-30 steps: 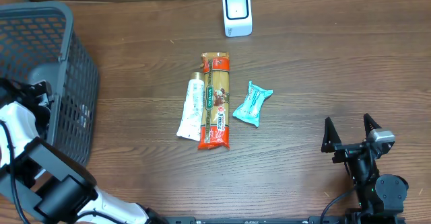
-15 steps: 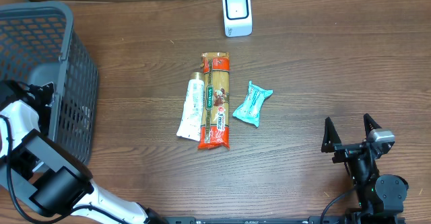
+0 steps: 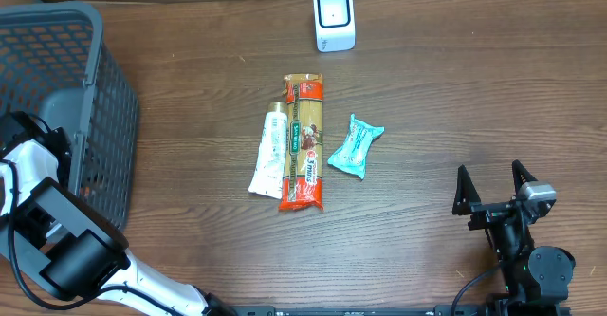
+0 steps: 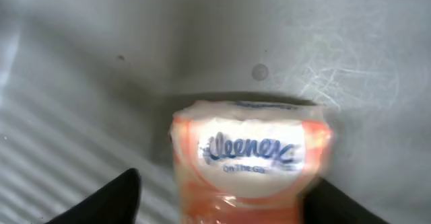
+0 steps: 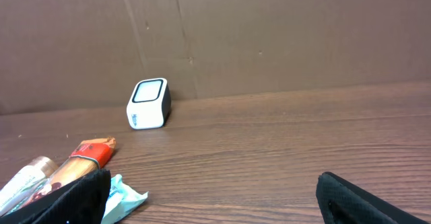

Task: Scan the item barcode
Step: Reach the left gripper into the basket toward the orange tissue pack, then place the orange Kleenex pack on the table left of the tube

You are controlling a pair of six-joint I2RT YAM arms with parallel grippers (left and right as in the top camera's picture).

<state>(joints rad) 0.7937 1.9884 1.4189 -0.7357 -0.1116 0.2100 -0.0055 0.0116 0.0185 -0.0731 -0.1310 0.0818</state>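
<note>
In the left wrist view an orange and white Kleenex tissue pack (image 4: pixel 250 158) lies on the grey floor of the basket (image 4: pixel 101 62). My left gripper (image 4: pixel 227 181) is closing on it, with the right finger against its side and the left finger close by the other side. From overhead, the left gripper (image 3: pixel 40 132) reaches into the dark mesh basket (image 3: pixel 95 31), and the pack is hidden there. The white barcode scanner (image 3: pixel 334 19) stands at the table's back, also visible from the right wrist as the scanner (image 5: pixel 148 103). My right gripper (image 3: pixel 489 171) rests open and holds nothing at the front right.
Mid-table lie a white tube (image 3: pixel 270 153), a long red and tan packet (image 3: pixel 304 143) and a teal wrapper (image 3: pixel 356 147). The right wrist view shows the teal wrapper (image 5: pixel 124 196) next to my right gripper (image 5: pixel 212 183), with a brown cardboard wall behind the scanner.
My left jaws have closed in from wide open around the tissue pack, and the left arm shifted slightly inside the basket. The right arm has not moved.
</note>
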